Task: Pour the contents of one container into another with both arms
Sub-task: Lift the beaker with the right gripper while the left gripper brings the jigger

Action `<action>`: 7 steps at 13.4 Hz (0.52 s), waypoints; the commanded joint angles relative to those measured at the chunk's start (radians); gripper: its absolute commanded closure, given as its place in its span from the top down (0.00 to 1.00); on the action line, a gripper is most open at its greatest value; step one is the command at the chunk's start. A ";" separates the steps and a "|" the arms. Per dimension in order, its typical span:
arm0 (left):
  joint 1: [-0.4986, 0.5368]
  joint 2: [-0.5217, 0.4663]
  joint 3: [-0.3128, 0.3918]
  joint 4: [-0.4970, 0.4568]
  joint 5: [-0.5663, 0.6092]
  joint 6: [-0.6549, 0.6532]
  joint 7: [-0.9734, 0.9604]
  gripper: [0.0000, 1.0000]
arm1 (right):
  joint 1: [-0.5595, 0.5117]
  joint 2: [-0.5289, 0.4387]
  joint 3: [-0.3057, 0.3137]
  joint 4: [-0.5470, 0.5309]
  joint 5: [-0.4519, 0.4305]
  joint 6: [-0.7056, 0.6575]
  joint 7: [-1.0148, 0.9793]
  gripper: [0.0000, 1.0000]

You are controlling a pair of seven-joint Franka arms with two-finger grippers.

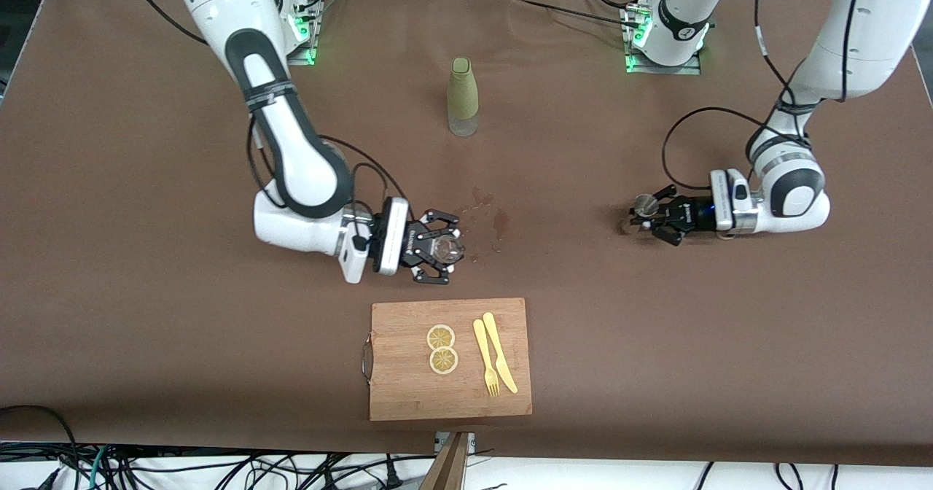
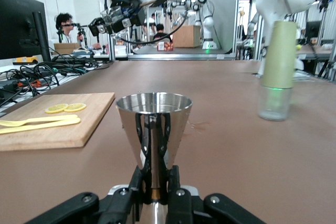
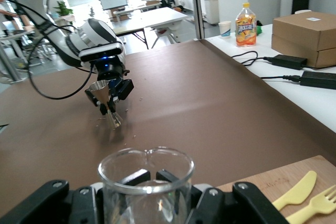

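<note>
My right gripper [image 1: 440, 250] hangs well above the table's middle, near the cutting board's edge, shut on the tiny clear glass cup [image 1: 447, 248]. In the right wrist view the cup [image 3: 126, 192] stands upright between the fingers of the right gripper [image 3: 152, 178] and looks empty. Toward the left arm's end, my left gripper [image 1: 650, 222] is shut on the waist of the steel jigger [image 1: 644, 203], low over the brown cloth. The jigger [image 2: 153, 114] stands upright in the left gripper [image 2: 154, 179]. It also shows in the right wrist view, jigger [image 3: 101, 91], a good way from the cup.
A tall olive-green sleeved bottle [image 1: 462, 96] stands farther from the camera than both grippers. A wooden cutting board [image 1: 408, 391] lies nearest the camera, carrying two lemon slices [image 1: 441, 348] and a yellow plastic knife and fork [image 1: 494, 362]. Dark wet stains [image 1: 500, 220] mark the cloth between the grippers.
</note>
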 commanded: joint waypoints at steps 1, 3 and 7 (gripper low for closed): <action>-0.103 -0.031 -0.008 0.007 -0.123 0.085 -0.045 0.00 | 0.097 -0.017 -0.008 0.006 0.059 0.175 0.029 0.00; -0.173 -0.027 -0.021 0.013 -0.237 0.170 -0.048 0.00 | 0.156 -0.017 -0.008 0.036 0.063 0.286 0.030 0.00; -0.282 -0.001 -0.025 0.013 -0.404 0.245 -0.045 0.00 | 0.235 -0.017 -0.008 0.051 0.074 0.441 0.042 0.00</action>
